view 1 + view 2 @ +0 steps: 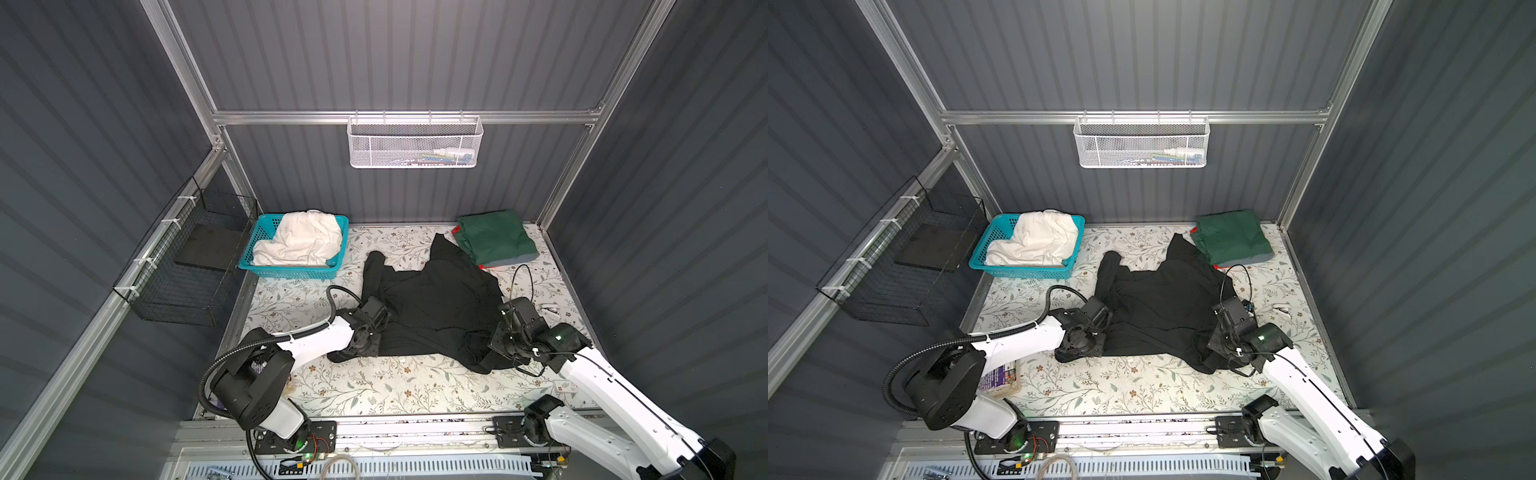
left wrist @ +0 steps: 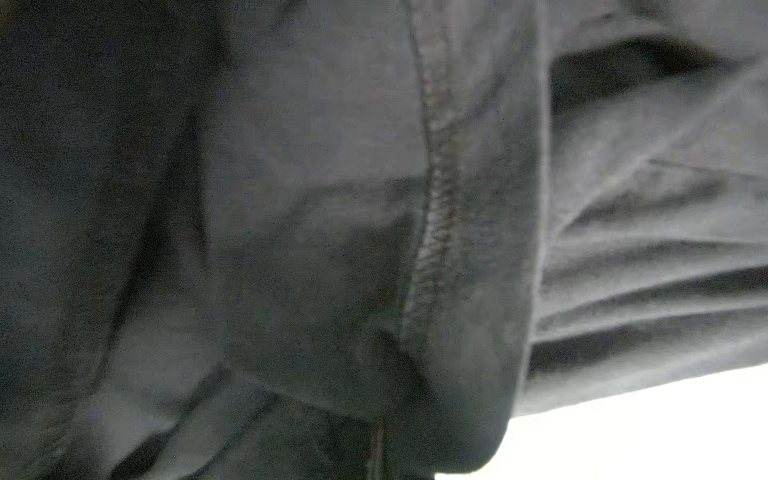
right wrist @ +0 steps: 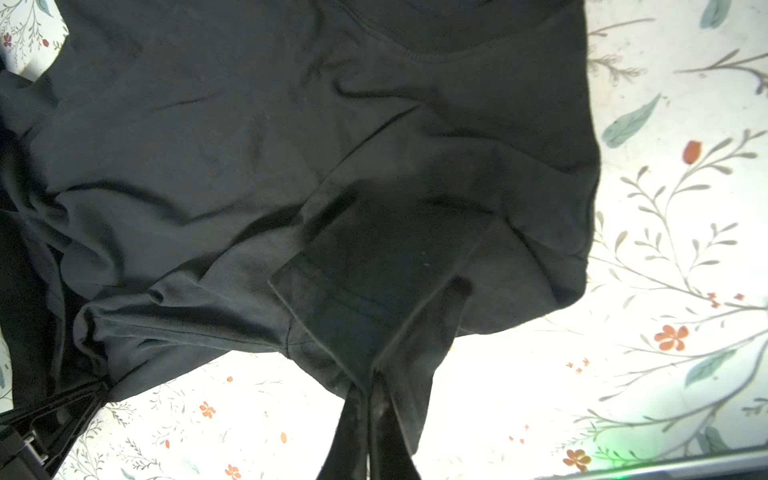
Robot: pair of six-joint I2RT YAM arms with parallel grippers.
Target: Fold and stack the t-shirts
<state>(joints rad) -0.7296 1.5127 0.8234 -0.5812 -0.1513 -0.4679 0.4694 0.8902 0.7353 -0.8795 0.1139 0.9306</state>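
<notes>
Jaws of the right gripper (image 3: 370, 386) are pressed together, pinching the near-right corner of the black shirt (image 1: 436, 307). Jaws of the left gripper (image 3: 93, 392) are closed on its near-left edge. The shirt lies spread and rumpled mid-table (image 1: 374, 386), between the arms. Far right: folded green shirt (image 1: 494, 239) tops a pile. Far left: white shirt (image 1: 303, 241) crumpled in the basket (image 1: 286, 272).

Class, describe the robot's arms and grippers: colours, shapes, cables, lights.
The left arm and right arm have white shells with black rounded joint housings. A black corrugated hose runs along the left one; thin black cables and a green light mark the right. The right gripper has slim black fingers.
</notes>
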